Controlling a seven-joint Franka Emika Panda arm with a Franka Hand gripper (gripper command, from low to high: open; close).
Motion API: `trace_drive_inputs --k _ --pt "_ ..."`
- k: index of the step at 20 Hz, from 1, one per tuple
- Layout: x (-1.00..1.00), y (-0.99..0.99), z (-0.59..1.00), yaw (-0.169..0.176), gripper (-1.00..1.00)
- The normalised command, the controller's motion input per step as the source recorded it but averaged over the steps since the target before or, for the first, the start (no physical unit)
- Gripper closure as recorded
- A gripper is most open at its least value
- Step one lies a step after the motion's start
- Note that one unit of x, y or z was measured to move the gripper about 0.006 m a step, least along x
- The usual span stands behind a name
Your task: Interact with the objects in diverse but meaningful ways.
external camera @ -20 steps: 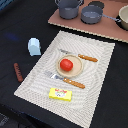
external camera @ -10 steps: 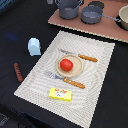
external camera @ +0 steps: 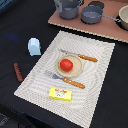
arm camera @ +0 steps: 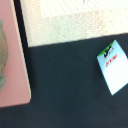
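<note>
A red tomato [external camera: 66, 64] sits on a small beige plate [external camera: 76, 71] in the middle of a striped placemat [external camera: 97, 47]. A flat yellow box [external camera: 60, 93] lies near the mat's front edge. A pale blue house-shaped carton [external camera: 34, 46] stands on the dark table off the mat, toward the exterior view's left. A thin brown sausage [external camera: 18, 72] lies further left. The wrist view shows the carton [arm camera: 114, 66] beside the mat's edge [arm camera: 70, 27]. The gripper is not in either view.
A wooden-handled knife [external camera: 82, 57] and fork [external camera: 67, 80] lie on either side of the plate. Grey pots [external camera: 92, 13] stand on a pinkish board [external camera: 95, 27] at the back, also seen in the wrist view [arm camera: 12, 60].
</note>
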Motion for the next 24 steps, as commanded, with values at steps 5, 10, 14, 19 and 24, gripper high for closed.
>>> trace_drive_inputs --k 5,10,14,19,24 --pt "0.71 -0.64 -0.01 -0.022 -1.00" --pt "0.63 -0.81 -0.03 -0.001 -1.00" --pt "0.61 -0.81 -0.11 0.000 -1.00" --pt "0.61 -0.58 -0.25 0.006 -1.00" --pt "0.39 -0.09 -0.27 0.017 -1.00"
